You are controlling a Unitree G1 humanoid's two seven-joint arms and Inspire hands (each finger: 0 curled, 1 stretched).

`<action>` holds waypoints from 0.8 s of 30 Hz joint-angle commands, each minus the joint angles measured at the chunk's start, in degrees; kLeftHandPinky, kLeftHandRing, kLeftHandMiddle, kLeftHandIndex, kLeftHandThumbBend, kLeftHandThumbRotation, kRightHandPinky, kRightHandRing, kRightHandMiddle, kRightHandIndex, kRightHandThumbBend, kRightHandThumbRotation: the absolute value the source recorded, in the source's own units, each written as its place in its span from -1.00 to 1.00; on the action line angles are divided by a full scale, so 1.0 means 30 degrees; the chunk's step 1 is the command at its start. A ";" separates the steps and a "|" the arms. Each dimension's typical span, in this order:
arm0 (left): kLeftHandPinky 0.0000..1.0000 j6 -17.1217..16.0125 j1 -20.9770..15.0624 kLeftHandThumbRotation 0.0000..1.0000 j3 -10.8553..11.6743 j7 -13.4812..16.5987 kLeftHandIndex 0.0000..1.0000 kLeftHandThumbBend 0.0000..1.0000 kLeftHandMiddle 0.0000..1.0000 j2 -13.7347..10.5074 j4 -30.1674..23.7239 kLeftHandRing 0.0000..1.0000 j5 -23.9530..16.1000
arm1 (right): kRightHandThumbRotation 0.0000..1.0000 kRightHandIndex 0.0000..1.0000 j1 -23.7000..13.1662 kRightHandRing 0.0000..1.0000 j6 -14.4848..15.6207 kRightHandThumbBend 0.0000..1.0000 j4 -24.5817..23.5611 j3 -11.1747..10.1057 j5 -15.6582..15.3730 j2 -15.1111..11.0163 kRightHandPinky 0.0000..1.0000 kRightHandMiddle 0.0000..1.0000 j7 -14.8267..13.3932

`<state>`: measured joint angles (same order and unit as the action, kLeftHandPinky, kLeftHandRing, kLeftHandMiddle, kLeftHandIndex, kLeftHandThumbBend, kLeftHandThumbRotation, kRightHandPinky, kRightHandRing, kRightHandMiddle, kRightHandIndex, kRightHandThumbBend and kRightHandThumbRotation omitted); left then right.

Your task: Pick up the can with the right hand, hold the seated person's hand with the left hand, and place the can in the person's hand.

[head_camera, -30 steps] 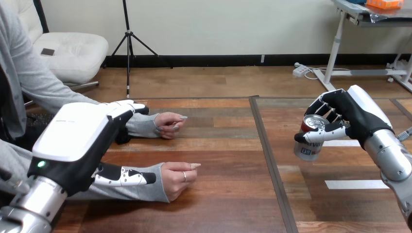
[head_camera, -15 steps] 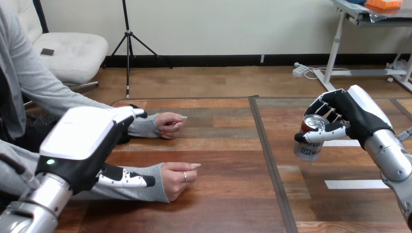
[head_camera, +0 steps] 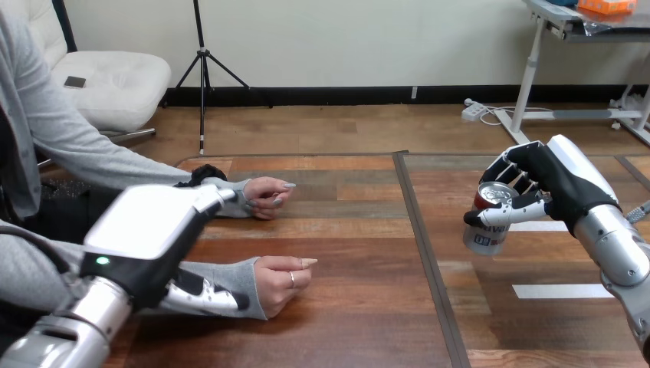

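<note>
A silver can (head_camera: pixel 487 224) with a blue label hangs above the right part of the table, and my right hand (head_camera: pixel 553 182) is shut on it, fingers behind it and thumb across its front. My left hand (head_camera: pixel 149 230) is open at the left, hovering over the person's grey-sleeved forearms. Its thumb (head_camera: pixel 201 297) lies along the near sleeve, and its fingers (head_camera: pixel 217 196) reach toward the far sleeve. The person's near hand (head_camera: pixel 280 279) and far hand (head_camera: pixel 268 196) rest loosely curled on the wood. I cannot tell whether my left hand touches the near wrist.
The wooden table (head_camera: pixel 360 230) has a dark seam (head_camera: pixel 424 238) running front to back between the person's hands and the can. White tape strips (head_camera: pixel 561 291) lie on the right half, below the can.
My left hand has moved right and lower, closer to the person's near wrist. The right hand and the can have stayed in place, as have the person's hands.
</note>
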<state>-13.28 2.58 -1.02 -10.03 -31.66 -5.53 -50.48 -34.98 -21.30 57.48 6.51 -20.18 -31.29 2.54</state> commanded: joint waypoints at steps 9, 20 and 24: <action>0.50 -0.0274 -0.2131 -0.06 -0.1284 0.0217 0.76 1.00 0.78 -0.1019 0.2087 0.72 0.0002 | -1.00 -0.15 -0.1416 -0.22 -0.0490 0.42 -0.0738 -0.0445 0.0372 -0.0584 -0.31 -0.15 -0.0063; 0.54 -0.0333 -0.2998 -0.06 -0.2186 -0.0609 0.76 1.00 0.80 -0.1521 0.3338 0.74 0.0295 | -1.00 -0.16 -0.1431 -0.23 -0.0755 0.43 -0.0719 -0.0388 0.0245 -0.0655 -0.32 -0.16 -0.0242; 0.56 -0.0447 -0.3351 -0.07 -0.2585 -0.0753 0.76 1.00 0.80 -0.1754 0.3814 0.75 0.0147 | -1.00 -0.16 -0.1441 -0.24 -0.0680 0.43 -0.0788 -0.0403 0.0250 -0.0659 -0.33 -0.16 -0.0221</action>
<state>-14.12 -2.13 -7.62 -11.87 -34.92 4.59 -50.21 -34.98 -21.66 57.48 6.51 -20.18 -31.30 2.73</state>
